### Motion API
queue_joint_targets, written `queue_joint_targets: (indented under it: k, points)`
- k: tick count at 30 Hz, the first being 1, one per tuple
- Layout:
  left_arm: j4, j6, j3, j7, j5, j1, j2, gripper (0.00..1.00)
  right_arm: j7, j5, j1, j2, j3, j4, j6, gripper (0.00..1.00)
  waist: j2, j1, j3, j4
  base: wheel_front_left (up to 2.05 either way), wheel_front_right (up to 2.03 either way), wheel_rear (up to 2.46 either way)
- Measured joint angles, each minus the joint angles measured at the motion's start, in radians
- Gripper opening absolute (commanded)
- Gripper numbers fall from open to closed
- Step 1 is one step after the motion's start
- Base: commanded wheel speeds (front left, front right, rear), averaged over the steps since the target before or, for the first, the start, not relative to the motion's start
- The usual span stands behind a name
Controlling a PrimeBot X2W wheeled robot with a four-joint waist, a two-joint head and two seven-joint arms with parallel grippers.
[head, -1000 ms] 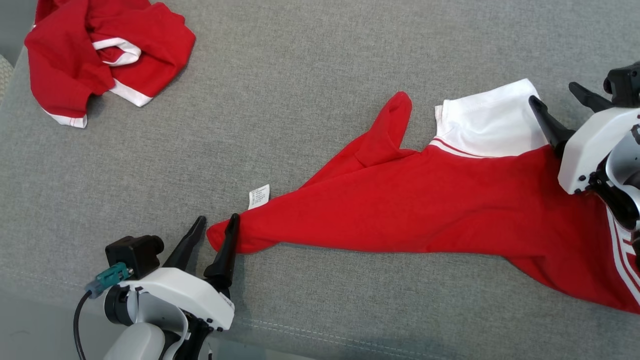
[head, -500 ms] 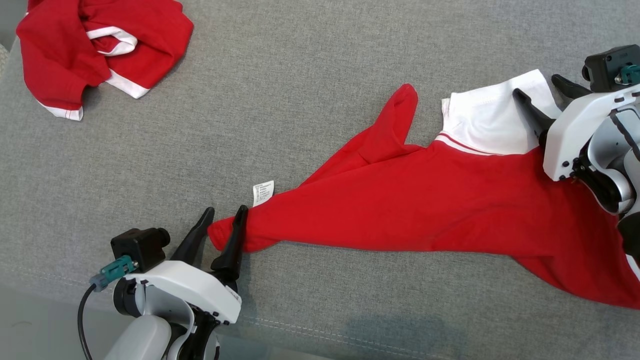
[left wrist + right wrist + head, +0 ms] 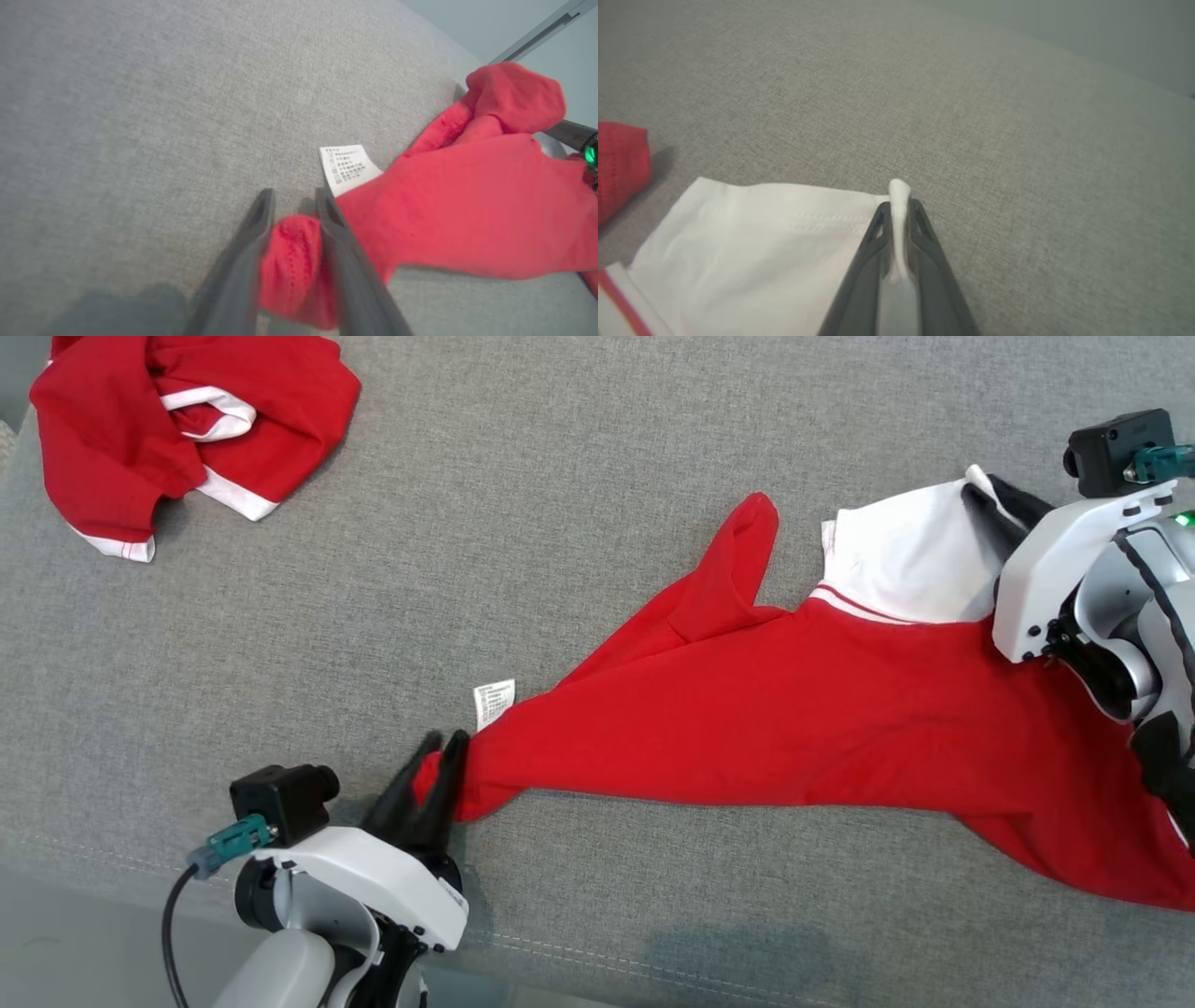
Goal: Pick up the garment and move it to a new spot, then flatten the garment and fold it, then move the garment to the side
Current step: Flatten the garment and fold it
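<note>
clamping bunched red cloth at the tip of the garment (image 3: 747, 737), the left pincer (image 3: 445, 740) stands partly closed just below the care label (image 3: 493, 702). the right pincer (image 3: 982, 490) is pinched nearly together on the white panel (image 3: 896, 569) corner, well right of the label. opposite end grips likely serve to stretch the garment flat on the grey cushion (image 3: 597, 476). a second red garment (image 3: 187, 429) lies well upper-left of the label.

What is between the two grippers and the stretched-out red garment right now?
Nothing visible: the left gripper pinches the garment at its red tip, the right gripper at its white corner.
</note>
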Motion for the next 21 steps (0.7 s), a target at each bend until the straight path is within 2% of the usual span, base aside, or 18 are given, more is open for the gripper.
queue_joint_targets:
  k: [5,10,13,16,18,21]
  points:
    - [-0.004,0.000,-0.006,-0.007,0.000,0.021,-0.008,0.00,-0.043,0.033,0.000,-0.003,-0.005,0.027,0.000,0.00,0.0000,0.0000,-0.013,0.002,0.00,0.00,0.00]
    - [-0.074,0.010,0.004,-0.043,0.007,0.047,0.005,0.00,-0.151,0.104,0.079,-0.040,-0.097,-0.005,0.000,0.00,0.0000,0.0000,-0.036,0.005,0.00,0.00,0.00]
    - [-0.146,0.035,0.019,-0.053,0.029,0.077,0.039,0.00,-0.229,0.122,0.179,-0.066,-0.175,-0.083,0.000,0.00,0.0000,0.0000,-0.046,-0.004,0.00,0.00,0.00]
    - [-0.230,0.053,0.021,-0.040,0.039,0.111,0.071,0.00,-0.263,0.129,0.318,-0.081,-0.268,-0.204,0.000,0.00,0.0000,0.0000,-0.053,-0.025,0.00,0.00,0.00]
    - [-0.277,0.053,0.018,-0.013,0.043,0.122,0.092,0.00,-0.260,0.135,0.417,-0.083,-0.334,-0.294,0.000,0.00,0.0000,0.0000,-0.053,-0.042,0.00,0.00,0.00]
    - [-0.297,0.033,0.016,0.049,0.051,0.066,0.130,0.00,-0.169,0.136,0.485,-0.080,-0.414,-0.405,0.000,0.00,0.0000,0.0000,-0.040,-0.061,0.00,0.00,0.00]
